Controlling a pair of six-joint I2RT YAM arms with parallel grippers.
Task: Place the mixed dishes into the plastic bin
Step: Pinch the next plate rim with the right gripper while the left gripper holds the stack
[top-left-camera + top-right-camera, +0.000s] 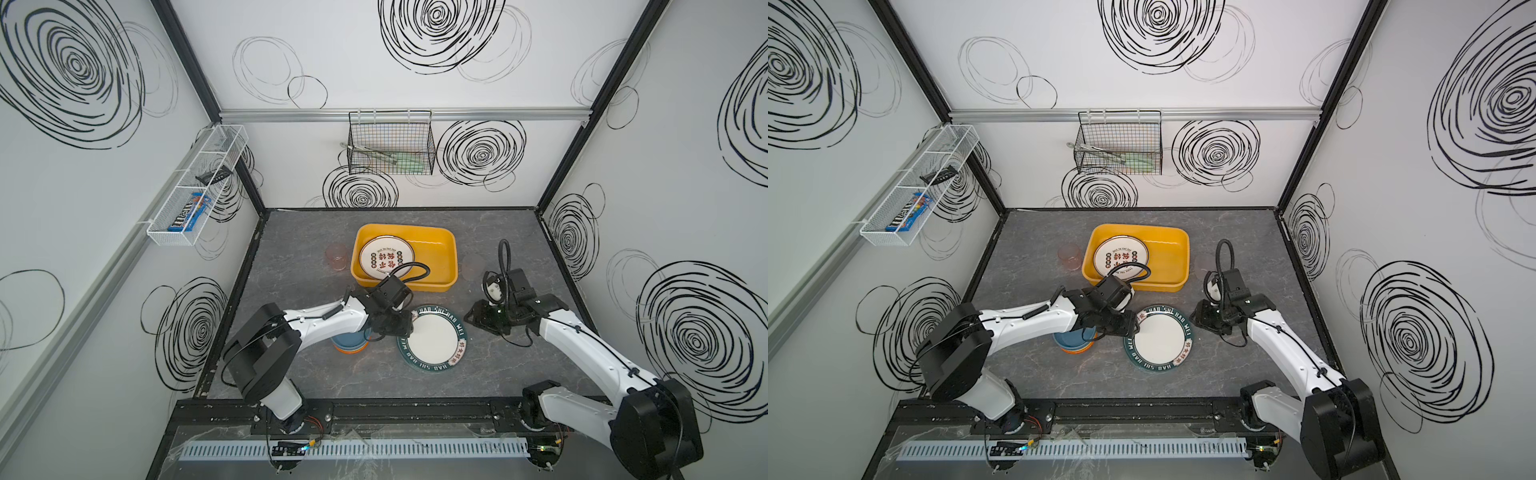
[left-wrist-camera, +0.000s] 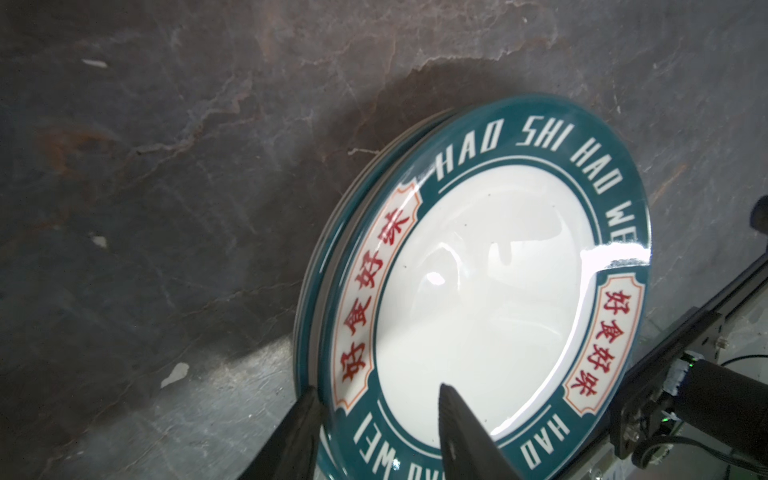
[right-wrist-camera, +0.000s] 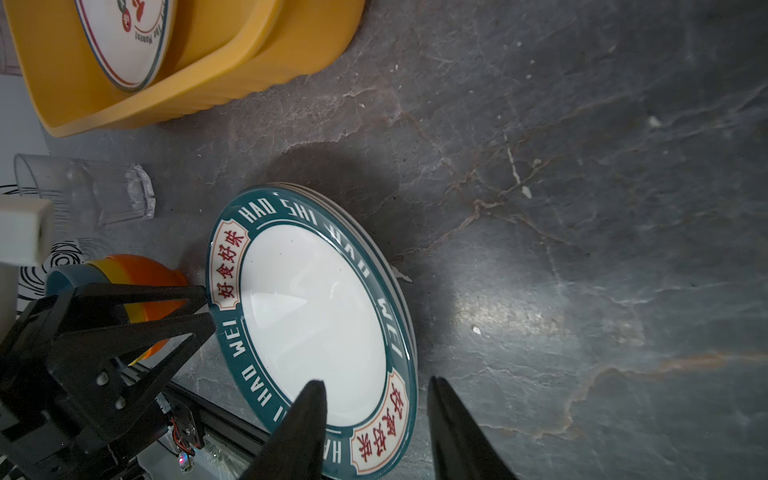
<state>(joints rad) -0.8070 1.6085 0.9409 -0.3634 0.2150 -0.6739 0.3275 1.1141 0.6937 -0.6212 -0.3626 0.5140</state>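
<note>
Only one plate [image 1: 386,259] in bin [image 1: 436,249] at twelve o'clock; plate stack [image 1: 432,338], bowls [image 1: 349,345], cups [image 1: 336,257] not yet in. Half-open left gripper [image 2: 376,392] astride stack rim; right gripper [image 3: 374,382] half-open, empty.

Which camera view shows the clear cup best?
The right wrist view: the clear cup appears close, its thick base distinct. In both top views it is a faint shape beside the plastic bin. The left wrist view misses it.

White walls [image 1: 374,62] with black scribble swirls, black frame posts [image 1: 193,70], aluminium rail [image 1: 291,115]. Grey marbled tabletop [image 1: 291,257]. Black wire basket [image 1: 390,141] hangs on back rail. White mesh shelf [image 1: 170,237] on left wall holds M&M's packet [image 1: 189,212].
</note>
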